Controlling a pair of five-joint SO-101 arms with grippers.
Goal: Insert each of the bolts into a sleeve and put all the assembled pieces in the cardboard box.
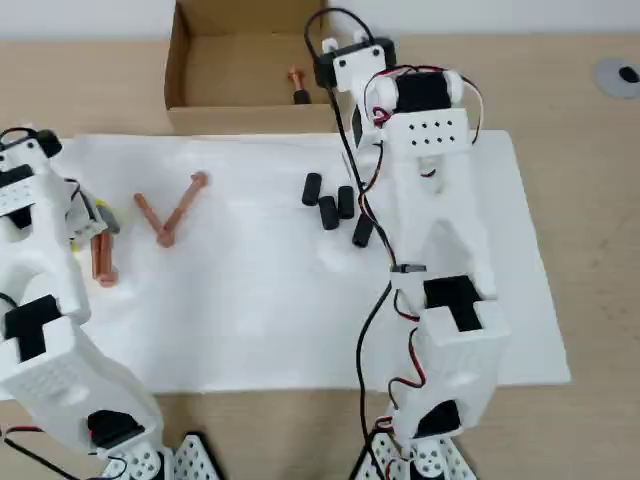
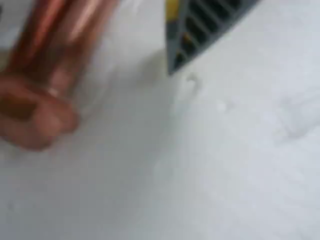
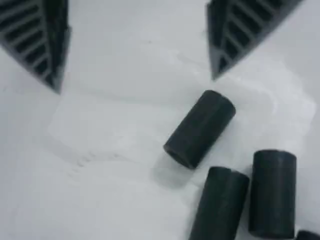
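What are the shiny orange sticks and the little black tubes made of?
The bolts look like copper-coloured metal: bright glossy streaks run along them. The sleeves look like matte black plastic or maybe rubber: dull, smooth, no glare.

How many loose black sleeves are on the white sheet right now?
4, clustered mid-sheet: the leftmost sleeve, two side by side, and one set slightly apart. Another seems fitted on a bolt in the cardboard box.

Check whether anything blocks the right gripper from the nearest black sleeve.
Nothing visible does. The right gripper hangs open over the white sheet, and the nearest sleeve lies on its side near one fingertip, with bare sheet between. The other sleeves lie beyond it.
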